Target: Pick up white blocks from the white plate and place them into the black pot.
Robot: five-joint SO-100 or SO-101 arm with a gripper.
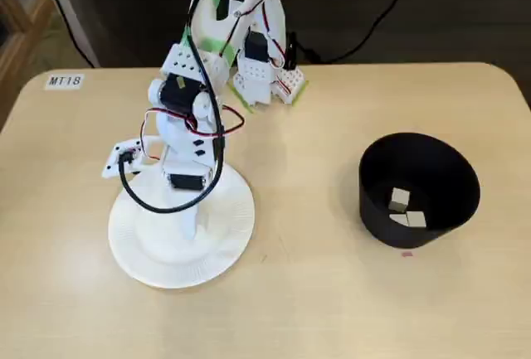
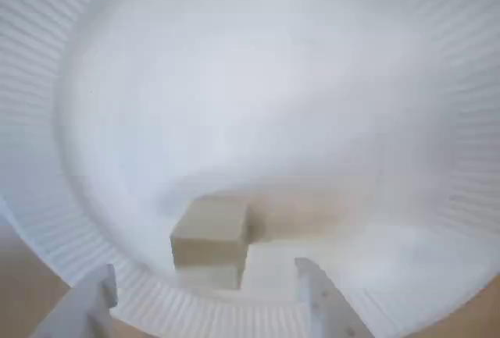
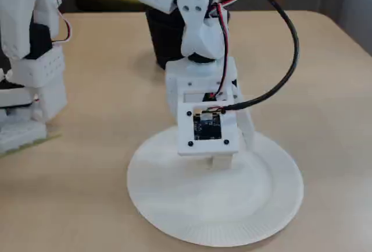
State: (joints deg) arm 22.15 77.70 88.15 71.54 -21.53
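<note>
In the wrist view a single cream white block (image 2: 211,233) lies on the white plate (image 2: 258,104), near its lower rim. My gripper (image 2: 205,270) is open, its two white fingers (image 2: 87,307) reaching in from the bottom edge on either side of the block without touching it. In a fixed view the gripper (image 1: 189,225) points down onto the white plate (image 1: 133,247) at the left, and the arm hides the block. The black pot (image 1: 448,181) stands at the right with three white blocks (image 1: 400,199) inside. In the other fixed view the gripper (image 3: 222,162) sits low over the plate (image 3: 256,205).
The arm's base (image 1: 265,77) stands at the table's far edge. A label reading MT18 (image 1: 65,81) is stuck at the far left corner. Bare table lies between plate and pot. The black pot (image 3: 165,39) stands behind the arm in the side fixed view.
</note>
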